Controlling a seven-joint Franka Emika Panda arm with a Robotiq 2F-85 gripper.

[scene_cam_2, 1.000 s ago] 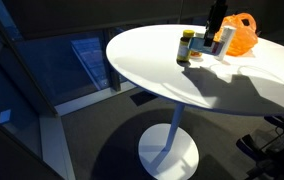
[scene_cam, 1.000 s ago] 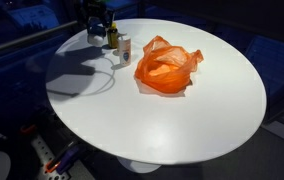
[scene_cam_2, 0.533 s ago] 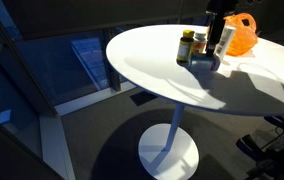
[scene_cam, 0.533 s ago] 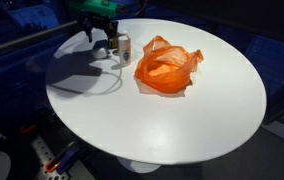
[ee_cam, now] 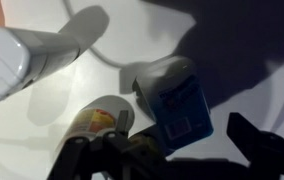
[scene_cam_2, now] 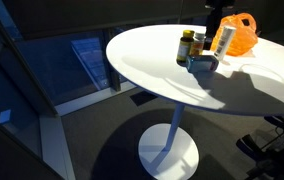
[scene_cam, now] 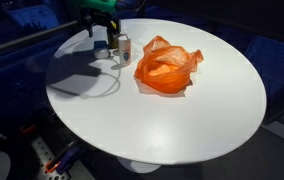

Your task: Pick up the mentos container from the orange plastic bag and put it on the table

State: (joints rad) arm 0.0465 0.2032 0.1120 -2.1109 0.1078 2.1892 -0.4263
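The round counter (scene_cam: 182,120) is showing plain white, unpatterned, with grey shadows lying across it. The orange plastic bag (scene_cam: 165,67) is glowing a bright, even orange, darker in its folds. In the wrist view the mentos container (ee_cam: 177,100) is showing blue with a paler printed label. The white bottle (ee_cam: 17,60) is reading white with printing on its side. The small bottle (ee_cam: 100,125) is wearing a label with yellow and red.

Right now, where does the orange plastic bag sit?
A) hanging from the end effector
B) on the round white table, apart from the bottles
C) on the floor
B: the orange plastic bag lies on the white table, with bare tabletop between it and the white bottle.
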